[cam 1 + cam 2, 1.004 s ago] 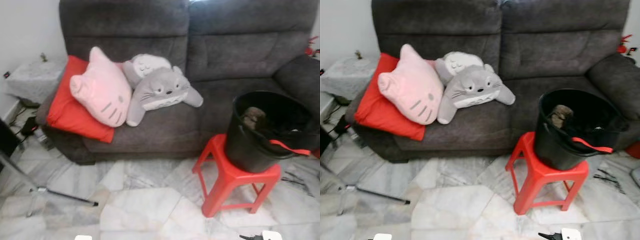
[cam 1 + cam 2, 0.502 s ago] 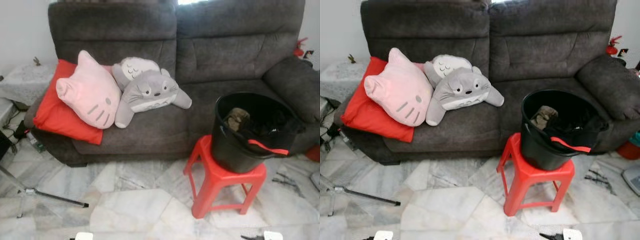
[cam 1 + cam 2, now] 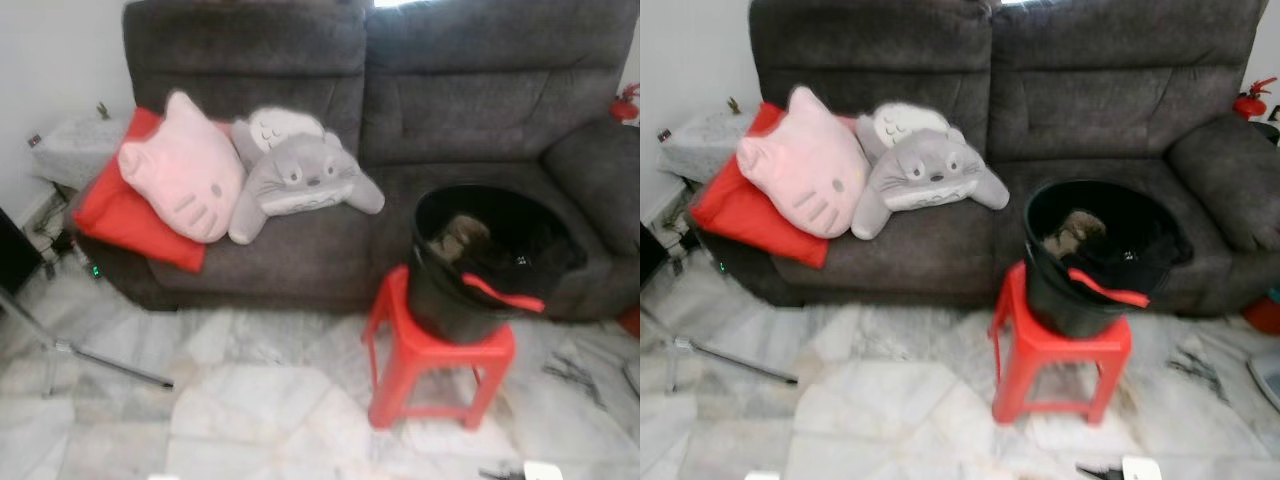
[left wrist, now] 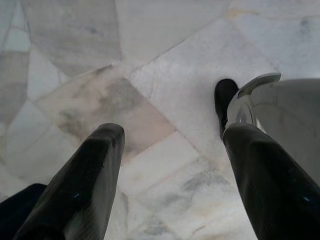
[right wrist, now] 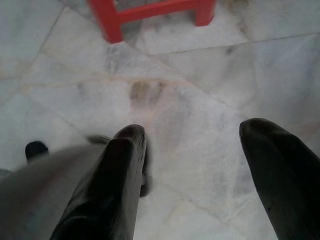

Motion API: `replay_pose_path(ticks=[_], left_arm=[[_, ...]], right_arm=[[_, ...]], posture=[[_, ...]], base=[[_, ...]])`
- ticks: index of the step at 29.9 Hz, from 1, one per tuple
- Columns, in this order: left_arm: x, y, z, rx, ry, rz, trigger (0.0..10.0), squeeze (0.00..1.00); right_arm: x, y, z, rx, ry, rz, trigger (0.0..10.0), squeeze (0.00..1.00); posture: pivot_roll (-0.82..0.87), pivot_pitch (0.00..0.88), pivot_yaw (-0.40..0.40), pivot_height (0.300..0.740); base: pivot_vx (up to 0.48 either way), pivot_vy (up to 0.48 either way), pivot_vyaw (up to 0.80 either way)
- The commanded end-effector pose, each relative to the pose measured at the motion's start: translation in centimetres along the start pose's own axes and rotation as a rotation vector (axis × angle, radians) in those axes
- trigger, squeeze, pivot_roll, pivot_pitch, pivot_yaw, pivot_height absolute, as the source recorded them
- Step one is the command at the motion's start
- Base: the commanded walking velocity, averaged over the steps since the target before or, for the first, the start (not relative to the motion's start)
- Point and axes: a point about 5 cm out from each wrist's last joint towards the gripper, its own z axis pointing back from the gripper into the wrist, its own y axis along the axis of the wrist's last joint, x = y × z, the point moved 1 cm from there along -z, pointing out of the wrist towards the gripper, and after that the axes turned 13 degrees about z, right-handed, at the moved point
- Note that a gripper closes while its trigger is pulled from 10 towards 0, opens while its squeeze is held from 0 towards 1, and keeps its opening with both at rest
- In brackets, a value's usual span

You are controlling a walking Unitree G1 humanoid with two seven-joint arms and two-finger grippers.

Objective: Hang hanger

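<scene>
marble floor (image 3: 890, 390) bears red stool (image 3: 1055, 360) and sofa (image 3: 990, 150).

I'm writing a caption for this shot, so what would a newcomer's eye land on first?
Probably the bright red stool on the marble floor, carrying a black bucket with a red handle. Behind it, a dark grey sofa holds a pink cat cushion over a red pillow, beside a grey plush.

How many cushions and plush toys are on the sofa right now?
4, all at the robot's-left end of the dark grey sofa: flat red cushion, pink cat-face pillow leaning on it, grey plush creature beside that, a paler grey plush behind. Others may be hidden.
</scene>
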Motion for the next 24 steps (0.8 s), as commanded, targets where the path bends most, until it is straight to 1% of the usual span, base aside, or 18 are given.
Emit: replay_pose_path(ticks=[1, 2, 3, 4, 5, 6, 7, 11, 12, 15, 16, 18, 20, 22, 24], left_arm=[[0.4, -0.2, 0.0, -0.008, -0.014, -0.018, 10.0, 0.00], [0.6, -0.6, 0.0, -0.015, -0.013, 0.003, 10.0, 0.00], [0.9, -1.1, 0.1, -0.026, -0.013, 0.026, 10.0, 0.00], [1.2, -1.2, 0.1, -0.027, -0.015, 0.032, 10.0, 0.00], [1.2, -1.2, 0.1, -0.027, -0.015, 0.032, 10.0, 0.00], [2.0, -1.1, 0.0, -0.026, -0.024, 0.039, 10.0, 0.00], [2.6, -1.2, 0.0, -0.028, -0.030, 0.041, 10.0, 0.00], [3.1, -1.4, 0.1, -0.030, -0.039, 0.039, 10.0, 0.00], [3.9, -1.7, 0.1, -0.026, -0.057, 0.035, 10.0, 0.00], [5.0, -2.0, 0.3, -0.020, -0.085, 0.039, 10.0, 0.00], [5.4, -2.1, 0.3, -0.022, -0.098, 0.026, 10.0, 0.00], [5.8, -2.3, 0.4, -0.025, -0.116, -0.003, 10.0, 0.00], [6.0, -2.1, 0.4, -0.019, -0.134, -0.036, 10.0, 0.00], [6.0, -1.6, 0.3, -0.001, -0.142, -0.042, 10.0, 0.00], [5.6, -0.7, 0.1, 0.026, -0.138, -0.031, 10.0, 0.00]], right_arm=[[0.3, -0.7, 0.2, -0.019, -0.011, -0.005, 10.0, 0.00], [0.6, -0.8, 0.3, -0.021, -0.020, 0.010, 10.0, 0.00], [1.1, -0.9, 0.4, -0.024, -0.035, 0.025, 10.0, 0.00], [1.2, -1.0, 0.5, -0.026, -0.039, 0.026, 10.0, 0.00], [1.2, -1.0, 0.5, -0.026, -0.039, 0.026, 10.0, 0.00], [1.4, -1.2, 0.5, -0.026, -0.040, 0.028, 10.0, 0.00], [1.6, -1.3, 0.6, -0.026, -0.042, 0.031, 10.0, 0.00], [2.0, -1.4, 0.7, -0.030, -0.046, 0.044, 10.0, 0.00], [2.4, -1.5, 0.9, -0.034, -0.054, 0.060, 10.0, 0.00], [3.1, -1.6, 1.1, -0.033, -0.071, 0.079, 10.0, 0.00], [3.3, -1.6, 1.1, -0.032, -0.075, 0.087, 10.0, 0.00], [3.5, -1.6, 1.2, -0.032, -0.077, 0.099, 10.0, 0.00], [3.5, -1.6, 1.2, -0.028, -0.084, 0.076, 10.0, 0.00], [3.5, -1.6, 1.2, -0.021, -0.093, 0.052, 10.0, 0.00], [3.3, -1.4, 1.1, -0.010, -0.099, 0.024, 10.0, 0.00]], posture=[[-0.03, 0.000, 0.022, 0.740], [-0.05, 0.000, -0.022, 0.740], [-0.05, 0.000, -0.029, 0.740], [-0.05, 0.000, -0.034, 0.740], [-0.05, 0.000, -0.034, 0.740], [-0.05, 0.000, -0.045, 0.740], [-0.05, 0.000, -0.048, 0.740], [-0.06, 0.000, -0.056, 0.740], [-0.07, 0.000, -0.062, 0.740], [-0.10, 0.000, -0.056, 0.740], [-0.11, 0.000, -0.045, 0.740], [-0.11, 0.000, -0.034, 0.740], [-0.09, 0.000, -0.012, 0.740], [-0.09, 0.000, -0.008, 0.740], [-0.11, 0.000, -0.009, 0.740]], base=[[0.000, -0.285, 0.00], [0.000, 0.000, 0.00], [0.000, 0.000, 0.00], [0.000, 0.000, 0.00], [0.000, 0.000, 0.00], [0.000, 0.000, 0.00], [0.000, 0.000, 0.00], [0.000, 0.000, 0.00], [0.000, 0.000, 0.00], [0.000, 0.000, 0.00], [0.000, 0.000, 0.00], [0.000, 0.000, 0.00], [0.000, 0.000, 0.00], [0.000, 0.000, 0.00], [0.000, 0.000, 0.00]])
